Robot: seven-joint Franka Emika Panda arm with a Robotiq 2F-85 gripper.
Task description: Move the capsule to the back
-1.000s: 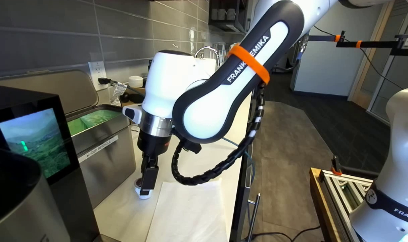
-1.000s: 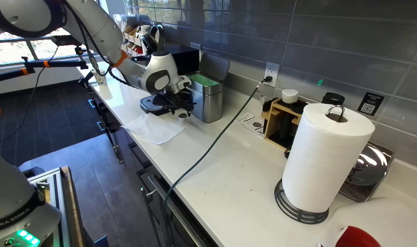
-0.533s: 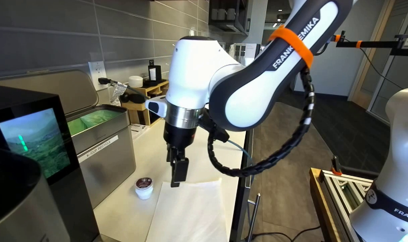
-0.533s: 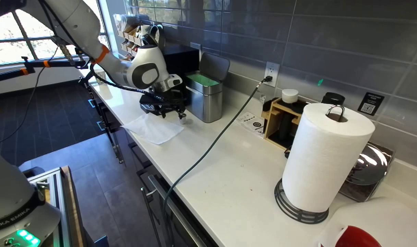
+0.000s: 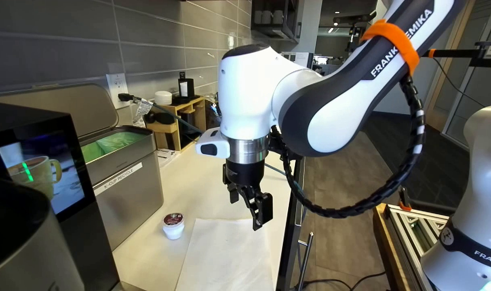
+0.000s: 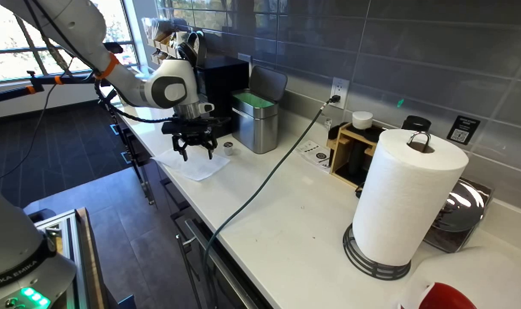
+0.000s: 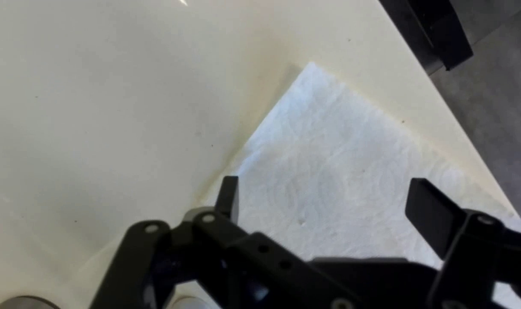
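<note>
The capsule (image 5: 173, 227), a small white cup with a dark brown top, stands upright on the counter beside the paper sheet, close to the metal bin; an exterior view also shows the capsule (image 6: 228, 148) from farther off. My gripper (image 5: 247, 212) hangs above the paper, apart from the capsule and nearer the counter's front edge. Its fingers are wide apart with nothing between them, as the gripper (image 7: 322, 199) shows in the wrist view. A pale round edge peeks out at the bottom of the wrist view, mostly hidden by the gripper; I cannot tell what it is.
A white paper sheet (image 5: 227, 258) lies flat below the gripper. The metal bin (image 5: 128, 190), lid raised, stands against the wall with a black machine (image 5: 39, 153) beside it. A cable (image 6: 264, 182) crosses the counter; farther along stand a wooden organizer (image 6: 342, 159) and a paper towel roll (image 6: 408, 201).
My gripper has moved away from the capsule toward the front edge, over the paper, and has turned so both fingers show. The capsule stays in place, uncovered now. The jaws have stayed open.
</note>
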